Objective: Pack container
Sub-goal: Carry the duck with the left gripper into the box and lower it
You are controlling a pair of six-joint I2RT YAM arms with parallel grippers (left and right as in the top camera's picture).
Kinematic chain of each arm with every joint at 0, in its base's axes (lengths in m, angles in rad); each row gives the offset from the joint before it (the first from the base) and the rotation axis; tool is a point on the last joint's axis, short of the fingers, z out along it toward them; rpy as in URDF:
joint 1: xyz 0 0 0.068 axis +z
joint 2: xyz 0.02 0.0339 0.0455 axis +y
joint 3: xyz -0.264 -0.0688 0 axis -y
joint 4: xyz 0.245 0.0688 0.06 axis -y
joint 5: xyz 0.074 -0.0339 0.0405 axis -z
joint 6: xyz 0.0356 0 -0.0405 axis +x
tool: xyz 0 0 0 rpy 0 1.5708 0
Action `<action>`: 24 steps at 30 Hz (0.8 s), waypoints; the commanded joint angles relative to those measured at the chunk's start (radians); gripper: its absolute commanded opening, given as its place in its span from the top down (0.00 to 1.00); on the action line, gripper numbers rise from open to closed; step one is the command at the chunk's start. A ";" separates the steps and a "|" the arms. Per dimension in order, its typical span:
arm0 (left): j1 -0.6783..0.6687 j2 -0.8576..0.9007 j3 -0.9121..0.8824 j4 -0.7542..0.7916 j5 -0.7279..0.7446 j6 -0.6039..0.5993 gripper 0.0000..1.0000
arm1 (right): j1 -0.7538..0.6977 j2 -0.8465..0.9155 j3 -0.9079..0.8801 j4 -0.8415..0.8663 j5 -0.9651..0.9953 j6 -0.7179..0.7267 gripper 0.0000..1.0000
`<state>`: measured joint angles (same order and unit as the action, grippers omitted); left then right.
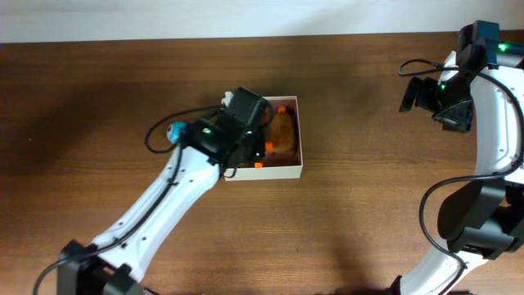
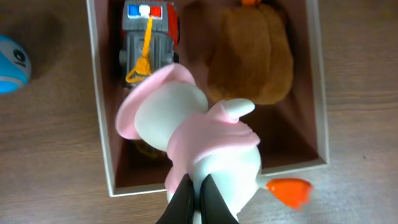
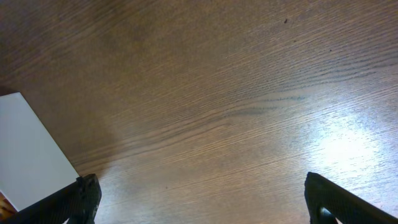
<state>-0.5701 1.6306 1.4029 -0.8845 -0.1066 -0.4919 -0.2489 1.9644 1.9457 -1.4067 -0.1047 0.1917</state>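
The container [image 1: 280, 172] is a square box with white walls and a pink-brown inside, at the table's middle. In the left wrist view its wall [image 2: 319, 81] frames a grey and red toy truck [image 2: 148, 37] and a brown plush [image 2: 252, 53] lying inside. My left gripper [image 2: 198, 182] is shut on a white and pink plush duck [image 2: 186, 118], held over the container's near left part, with one orange foot [image 2: 289, 190] outside the near wall. In the overhead view the left gripper [image 1: 244, 139] hides most of the duck. My right gripper [image 1: 419, 94] is open and empty, far right.
A blue round toy [image 1: 174, 131] lies on the table just left of the container and also shows in the left wrist view [image 2: 12, 63]. The right wrist view shows bare wood under the open right gripper [image 3: 202, 194] and a white surface [image 3: 28, 149] at the left.
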 commanded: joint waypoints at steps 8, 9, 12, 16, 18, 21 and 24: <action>-0.017 0.062 0.023 0.019 -0.051 -0.085 0.93 | -0.001 -0.011 -0.001 0.001 0.009 0.008 0.01; -0.017 0.062 0.023 0.023 -0.043 -0.085 0.79 | -0.001 -0.011 -0.001 0.001 0.009 0.008 0.01; -0.017 0.062 0.023 0.037 -0.023 -0.084 0.40 | -0.001 -0.011 -0.001 0.001 0.009 0.008 0.01; -0.017 0.062 0.023 0.063 0.008 -0.084 0.21 | -0.001 -0.011 -0.001 0.001 0.009 0.008 0.01; -0.017 0.062 0.023 0.079 0.009 -0.084 0.20 | -0.001 -0.011 -0.001 0.001 0.009 0.008 0.02; -0.016 0.062 0.023 0.098 0.008 -0.084 0.19 | -0.001 -0.011 -0.001 0.001 0.009 0.008 0.01; -0.011 0.061 0.024 0.115 0.005 -0.071 0.18 | -0.001 -0.011 -0.001 0.001 0.009 0.008 0.01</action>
<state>-0.5823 1.6890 1.4029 -0.7822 -0.1085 -0.5762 -0.2489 1.9644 1.9457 -1.4067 -0.1047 0.1913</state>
